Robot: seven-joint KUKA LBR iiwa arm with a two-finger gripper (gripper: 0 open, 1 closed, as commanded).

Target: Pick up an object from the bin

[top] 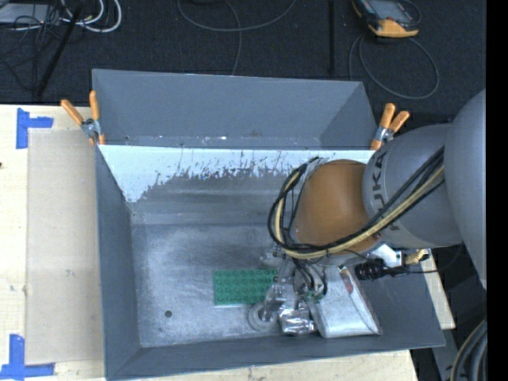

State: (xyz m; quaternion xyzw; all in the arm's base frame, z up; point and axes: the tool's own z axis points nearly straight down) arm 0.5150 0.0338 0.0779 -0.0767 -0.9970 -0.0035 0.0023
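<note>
My gripper (287,294) is low over the bin floor near the front right, under the arm's wrist. Its tip stands at the right end of a flat green studded plate (240,286), which lies on the floor and is partly covered there. Just in front of the gripper lies a small shiny crumpled silvery thing (294,321). A grey ring-shaped thing (259,317) sits to the left of that, touching the plate's front right corner. Whether anything is held is hidden.
A flat pale grey slab (347,309) lies against the right wall in the front right corner, close to the gripper. The arm with its cables overhangs the right half of the bin. The left and back floor is bare grey metal.
</note>
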